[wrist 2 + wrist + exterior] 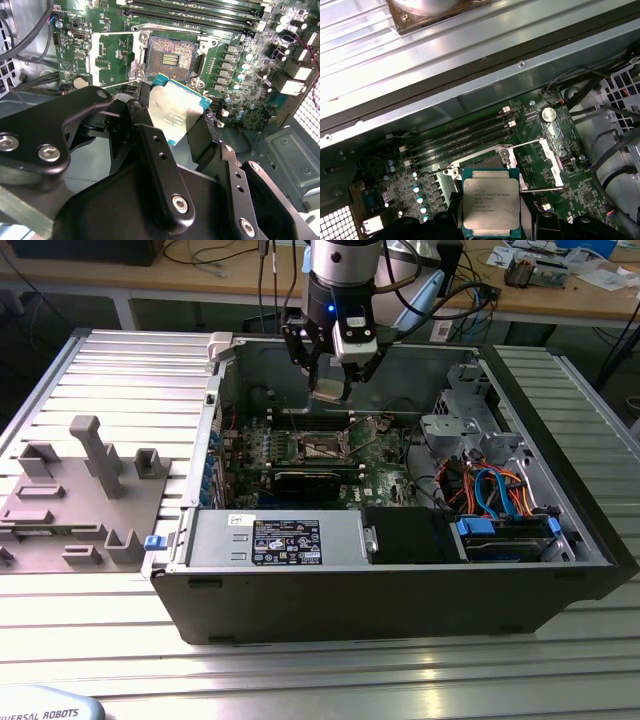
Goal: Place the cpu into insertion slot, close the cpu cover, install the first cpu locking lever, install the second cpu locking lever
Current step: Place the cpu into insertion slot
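We see the tool (333, 378) hanging inside the open computer case (560, 570), which stands on the ridged metal worktop (100, 370). Its fingers are clamped on the cpu (177, 107) by two opposite edges, with the dull silver top facing the wrist cameras. In both wrist views the chip sits above the green motherboard (240, 70) and clear of it. It is well above the insertion slot (172, 57), and it is not seated. The socket's contact field lies bare. The cpu cover (551, 162) is swung open to one side of the socket, so nothing blocks the way in. We therefore judge the first step to be in hand and the cover and both levers still to be closed.

The main danger, as we read it, is alignment. If the chip meets the socket turned, offset or tilted, a corner could land on the fine contacts and bend them. In the second wrist view the chip looks slightly canted against the board, though we cannot tell how much of that is the camera's angle. The grip is only on thin edges, so a slip or an early release could drop the chip askew. The black fingers could also catch the socket's metal frame as they come down.
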Controlling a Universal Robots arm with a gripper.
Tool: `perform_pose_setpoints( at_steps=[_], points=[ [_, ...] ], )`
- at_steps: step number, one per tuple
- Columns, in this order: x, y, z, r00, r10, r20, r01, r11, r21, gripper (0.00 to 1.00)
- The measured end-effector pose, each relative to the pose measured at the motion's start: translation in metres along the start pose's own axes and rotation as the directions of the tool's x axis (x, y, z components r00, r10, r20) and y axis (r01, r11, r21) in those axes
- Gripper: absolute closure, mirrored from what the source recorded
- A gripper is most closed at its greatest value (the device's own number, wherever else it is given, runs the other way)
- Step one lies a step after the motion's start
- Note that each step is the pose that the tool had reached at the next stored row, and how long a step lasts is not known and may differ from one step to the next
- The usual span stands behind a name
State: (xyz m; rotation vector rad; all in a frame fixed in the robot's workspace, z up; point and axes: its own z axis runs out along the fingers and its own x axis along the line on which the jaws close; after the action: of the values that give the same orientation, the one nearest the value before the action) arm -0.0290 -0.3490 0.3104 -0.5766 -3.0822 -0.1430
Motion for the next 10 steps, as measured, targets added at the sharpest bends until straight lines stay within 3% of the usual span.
perform_pose_setpoints(
  at_steps=[10],
  points=[
    [0.0000,0.0000,0.0002,1.0000,0.007,0.0007,-0.007,1.0000,-0.0001,0.46]
  ],
)
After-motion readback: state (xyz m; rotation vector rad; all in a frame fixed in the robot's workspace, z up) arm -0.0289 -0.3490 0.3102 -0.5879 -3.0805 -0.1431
